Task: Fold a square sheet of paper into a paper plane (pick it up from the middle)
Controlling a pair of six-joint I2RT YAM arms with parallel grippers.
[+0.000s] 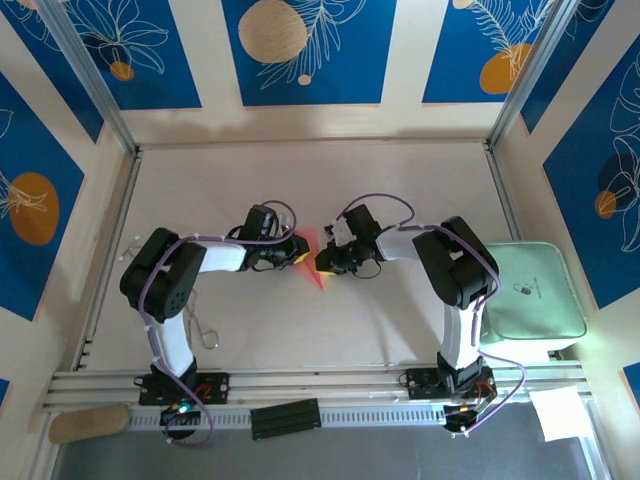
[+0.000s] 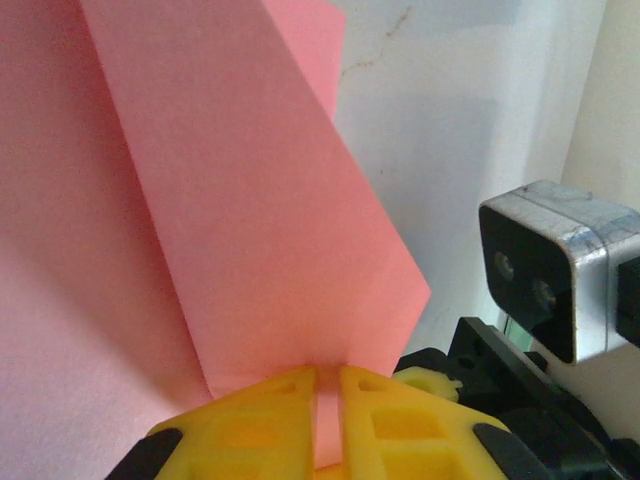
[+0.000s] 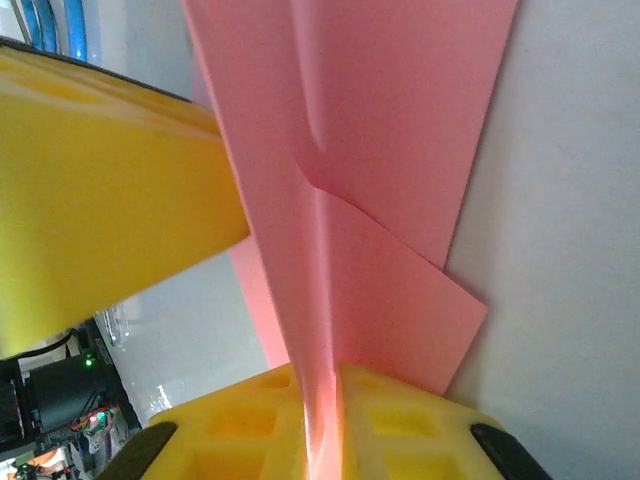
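Partway along, as a judgement. Creased and layered rather than a flat square, with overlapping flaps and slanted edges beyond both grips, yet not a finished dart. Probably left to do: sharpening the nose, folding the wings, pressing the creases.

Held between the two arms: the pink sheet (image 1: 312, 258), clamped from one side by the left fingers (image 2: 348, 385) and from the other by the right fingers (image 3: 350, 385). Both pairs closed almost completely, with only paper in each slot. Ahead of the left fingertips, a folded flap with its corner off to their right. Ahead of the right fingertips, a central ridge running away, a flap corner to the right, the other arm's yellow finger to the left.

Bare tabletop (image 1: 400, 180) all round the fingers, with rails and walls well apart. Tight only between the two wrists, close together over the paper.
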